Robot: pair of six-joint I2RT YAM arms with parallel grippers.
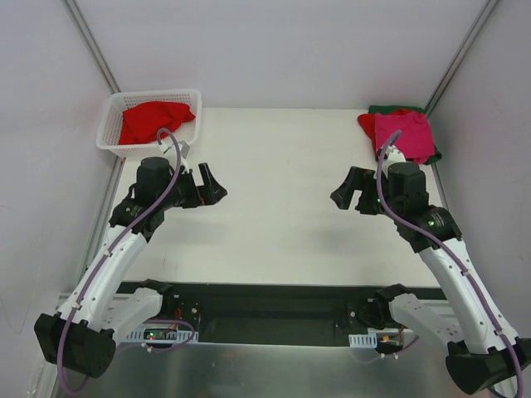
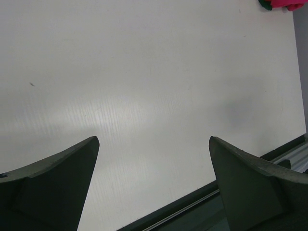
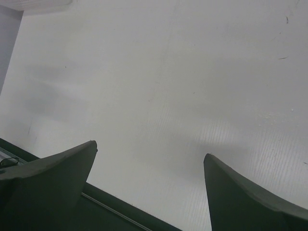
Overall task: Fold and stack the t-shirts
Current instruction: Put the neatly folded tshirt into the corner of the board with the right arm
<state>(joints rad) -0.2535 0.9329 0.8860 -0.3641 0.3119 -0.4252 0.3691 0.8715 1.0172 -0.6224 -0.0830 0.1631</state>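
A stack of t-shirts lies at the table's back right corner: a magenta-pink t-shirt (image 1: 404,135) on top, a red one (image 1: 366,124) under it and a dark green one (image 1: 390,109) at the bottom. The stack's corner (image 2: 284,4) shows in the left wrist view. Another red t-shirt (image 1: 153,121) lies crumpled in the white basket (image 1: 109,133) at the back left. My left gripper (image 1: 213,187) (image 2: 154,139) hovers open over bare table, nothing between its fingers. The right gripper (image 1: 342,192) (image 3: 150,149) is open too, facing it across the table.
The white table (image 1: 278,191) runs between the two grippers. Its dark front edge (image 1: 282,290) shows in both wrist views. Grey walls with metal posts (image 1: 95,50) close in the left, right and back sides.
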